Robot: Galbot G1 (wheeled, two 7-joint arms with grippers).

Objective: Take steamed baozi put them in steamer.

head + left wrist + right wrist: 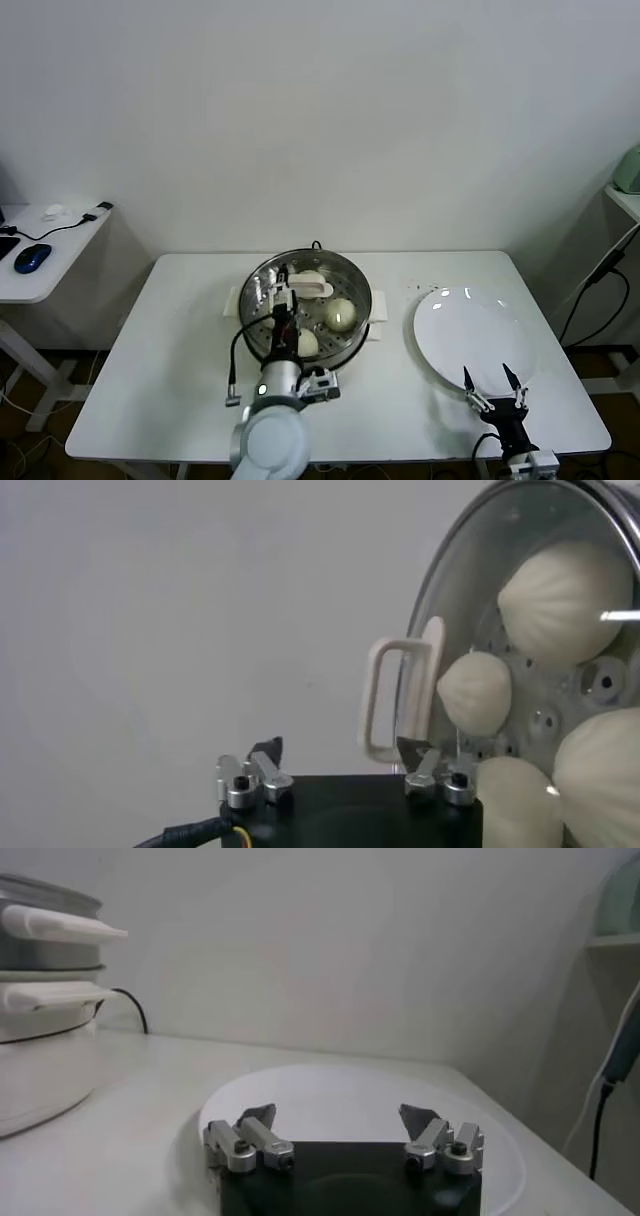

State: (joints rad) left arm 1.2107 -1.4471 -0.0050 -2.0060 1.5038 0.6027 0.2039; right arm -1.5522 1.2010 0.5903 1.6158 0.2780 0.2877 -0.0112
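Left gripper [281,297] over the steamer [355,275], fingers [262,770] spread apart and holding nothing; in the left wrist view one fingertip out against the bare wall, the other beside the white handle on the glass lid. Just past those fingertips, four baozi on the perforated tray: a small one [475,692] nearest the handle, a large one [565,600] deeper in, and two more [515,802] [600,775] at the near side by the gripper's body. From the head view, only three buns plainly visible: one [340,314] right of the gripper, one [307,343] near the front rim, one [309,278] at the back partly behind the lid's handle; the fourth hidden by the arm. Left arm reaching up from the desk's front edge, its cable looping beside it.

Right gripper [492,387] low at the front right, fingers [252,1128] released and wide, empty, poised over the near edge of the white plate [470,335]. Plate bare, lying right of the steamer and apart from it. Steamer on its white base, centred toward the back of the white desk [180,350], with a dark cord trailing behind it.

Off to the left, a separate side table [60,250] with a blue mouse [32,257] on it.
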